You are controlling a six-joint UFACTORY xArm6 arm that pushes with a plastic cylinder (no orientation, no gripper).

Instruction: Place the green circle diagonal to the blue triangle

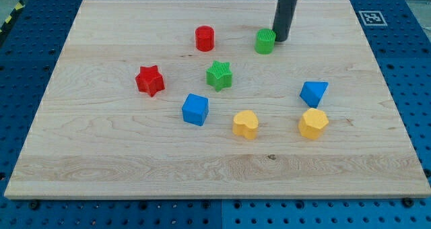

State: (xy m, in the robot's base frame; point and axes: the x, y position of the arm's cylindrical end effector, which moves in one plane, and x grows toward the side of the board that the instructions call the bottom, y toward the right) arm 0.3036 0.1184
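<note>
Blue pegboard frames the pale wooden board (pixel 101 155) you are working on, and a printed marker tag (pixel 372 17) sits at the board's upper right corner. Your green circle (pixel 265 41) stands in the upper middle of the frame, with my tip (pixel 281 39) touching or just beside its right-hand edge; there is no pincer here to open or close, only the rod. The blue triangle (pixel 314 93) lies to the lower right of the circle, well apart from it, with the yellow hexagon-like block (pixel 313 123) just below it.

From this side, a push would likely send the circle leftward toward the red cylinder (pixel 205 38), away from the triangle, so you probably need to come round it first. An off-centre push could let the round block roll off my tip and drift. Swinging wide risks clipping the triangle itself and spoiling the reference.

Further out sit the green star (pixel 219 75), blue cube (pixel 195 109), yellow heart (pixel 246 124) and red star (pixel 150 80).
</note>
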